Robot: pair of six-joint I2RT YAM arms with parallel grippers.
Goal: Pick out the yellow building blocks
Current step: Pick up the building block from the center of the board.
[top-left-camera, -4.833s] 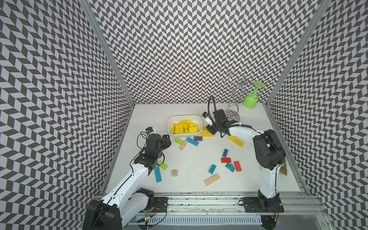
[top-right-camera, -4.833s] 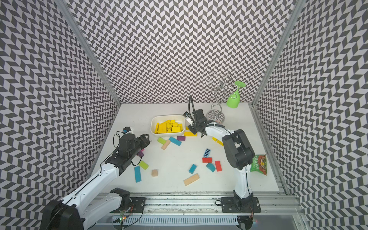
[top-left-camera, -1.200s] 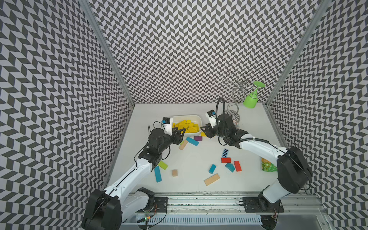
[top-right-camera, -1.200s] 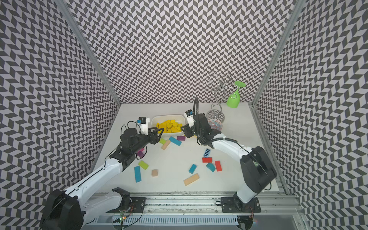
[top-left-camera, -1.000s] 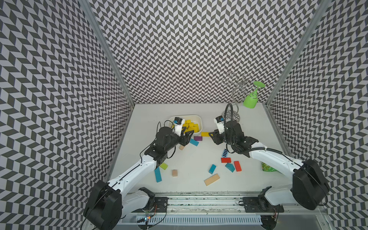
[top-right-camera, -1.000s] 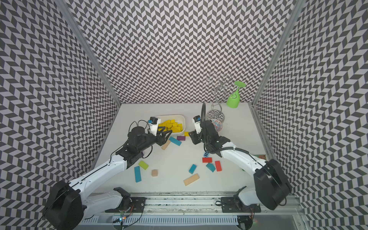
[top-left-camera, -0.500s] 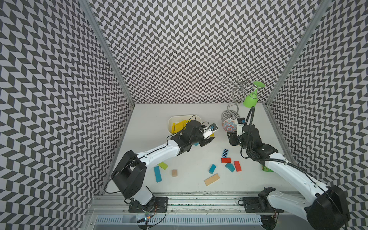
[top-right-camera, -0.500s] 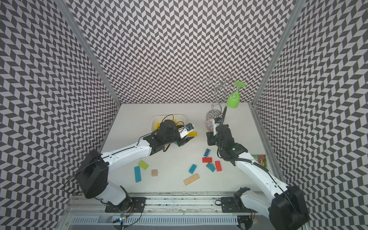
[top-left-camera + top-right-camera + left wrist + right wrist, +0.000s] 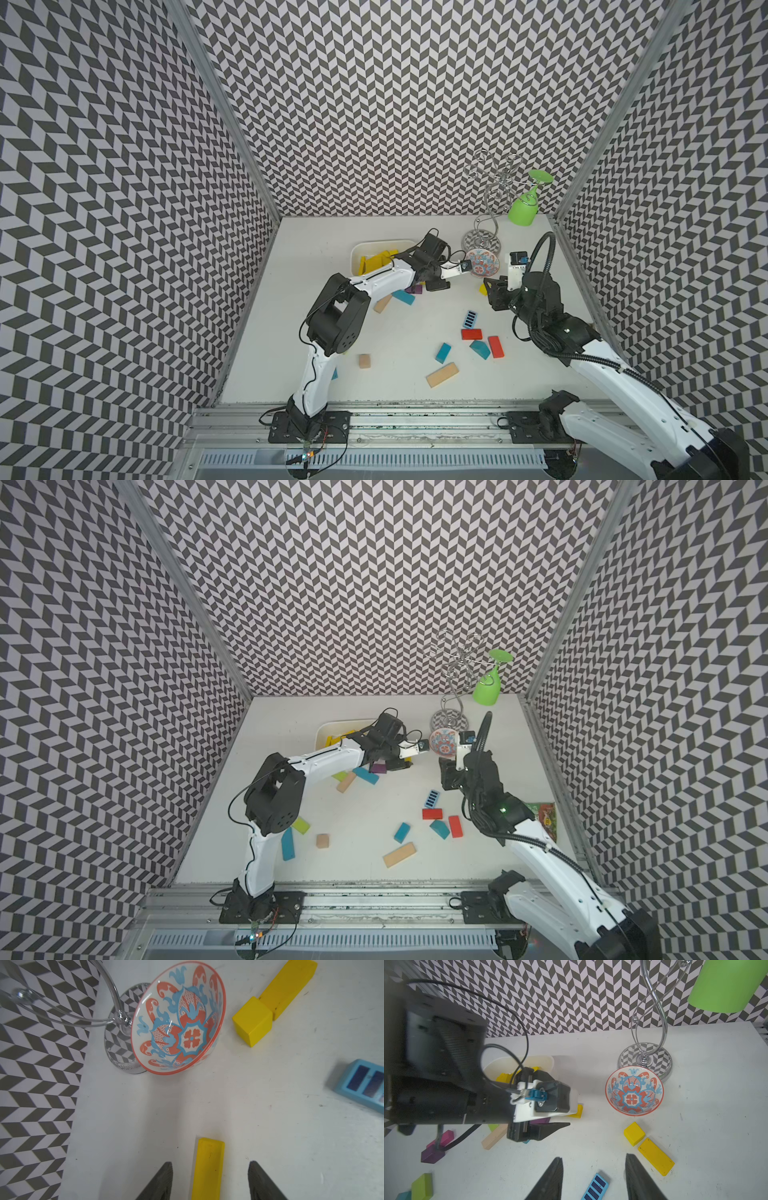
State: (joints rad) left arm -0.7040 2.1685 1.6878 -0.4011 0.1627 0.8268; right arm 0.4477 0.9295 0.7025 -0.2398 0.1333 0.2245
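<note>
Left wrist view shows the left gripper (image 9: 210, 1162) with its two dark fingers (image 9: 160, 1182) spread apart astride one yellow bar (image 9: 207, 1167). That bar lies flat on the white table (image 9: 270, 1105) with a gap on each side, so nothing is gripped. Farther out stands one patterned bowl (image 9: 182, 1022) just beside the round base of one chrome stand (image 9: 116, 1047). Near the bowl lie two more loose pieces, one yellow cube (image 9: 252, 1021) touching the end of one long yellow bar (image 9: 287, 987). Right wrist view shows the right gripper (image 9: 593, 1156) also spread wide and empty, above one pale-blue striped block (image 9: 595, 1188). In both top views the white bin (image 9: 374, 242) sits at 11 o'clock on the table and holds the other yellow building blocks (image 9: 374, 262); the left arm (image 9: 374, 282) hides too many to count. The bowl is at 1 o'clock, the stand just behind it, with one green cup (image 9: 524, 208) hanging upside down from it. Toward 4 o'clock a top view shows two red blocks (image 9: 432, 813). Scattered across the table are four teal blocks (image 9: 402, 832), three plain wooden blocks (image 9: 399, 855), two lime-green blocks (image 9: 300, 825) and two purple blocks (image 9: 379, 767). One snack packet (image 9: 544, 812) lies at the 3 o'clock edge.
</note>
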